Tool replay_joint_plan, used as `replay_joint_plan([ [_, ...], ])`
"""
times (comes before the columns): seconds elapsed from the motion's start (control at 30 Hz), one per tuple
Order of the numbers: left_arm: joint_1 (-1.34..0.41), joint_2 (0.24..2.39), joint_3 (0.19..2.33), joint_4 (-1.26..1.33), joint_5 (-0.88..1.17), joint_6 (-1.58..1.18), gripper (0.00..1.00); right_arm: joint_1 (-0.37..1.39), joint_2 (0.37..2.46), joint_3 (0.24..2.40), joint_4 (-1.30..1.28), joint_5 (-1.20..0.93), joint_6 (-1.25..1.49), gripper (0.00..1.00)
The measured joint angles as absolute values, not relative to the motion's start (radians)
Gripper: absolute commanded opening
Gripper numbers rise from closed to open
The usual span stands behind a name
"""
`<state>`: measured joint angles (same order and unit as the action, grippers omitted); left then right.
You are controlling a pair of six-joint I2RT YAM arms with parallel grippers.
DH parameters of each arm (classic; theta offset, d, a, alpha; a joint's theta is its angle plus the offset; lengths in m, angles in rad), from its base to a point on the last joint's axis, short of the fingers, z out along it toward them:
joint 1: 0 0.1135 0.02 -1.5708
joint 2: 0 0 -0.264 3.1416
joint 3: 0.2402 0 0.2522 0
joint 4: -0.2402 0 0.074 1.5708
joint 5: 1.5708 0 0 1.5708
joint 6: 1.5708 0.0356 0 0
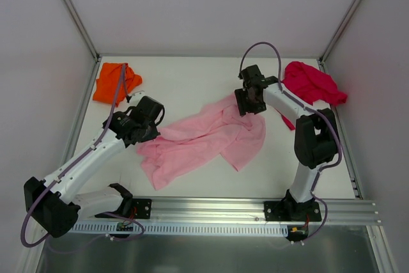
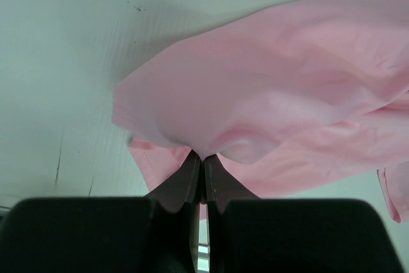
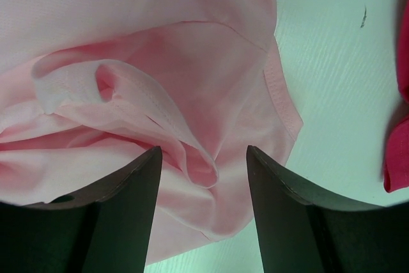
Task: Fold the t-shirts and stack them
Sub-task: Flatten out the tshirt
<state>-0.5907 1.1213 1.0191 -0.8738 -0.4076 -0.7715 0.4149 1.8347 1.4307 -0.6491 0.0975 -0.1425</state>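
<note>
One pink tee (image 1: 203, 140), near-left to far-right

White table (image 1: 185, 84), grey enclosure walls (image 1: 211, 4), slotted aluminium rail (image 1: 211, 210) along near edge.

The pink tee (image 1: 204, 139) sprawls across the middle of the counter (image 1: 185, 81). It blocks the way between the left claw (image 1: 149, 136), pinched on its left edge, and the right claw (image 1: 249, 112), whose jaws stand apart over a raised fold. Behind the tee a broad bare stretch runs between the orange tee (image 1: 114, 82) in the far left corner and the red tee (image 1: 313, 82) in the far right. A narrow bare strip separates the pink tee from the rail (image 1: 255, 204). The left arm (image 1: 89, 158) slants across the near left, and walls (image 1: 211, 11) close three sides.
</note>
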Motion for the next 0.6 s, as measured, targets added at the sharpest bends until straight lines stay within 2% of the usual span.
replay_joint_plan([
  [0.6, -0.591, 1.082, 1.036, -0.920, -0.433, -0.778, 0.00, 0.402, 1.927, 1.435, -0.646, -0.002, -0.119, 0.54],
])
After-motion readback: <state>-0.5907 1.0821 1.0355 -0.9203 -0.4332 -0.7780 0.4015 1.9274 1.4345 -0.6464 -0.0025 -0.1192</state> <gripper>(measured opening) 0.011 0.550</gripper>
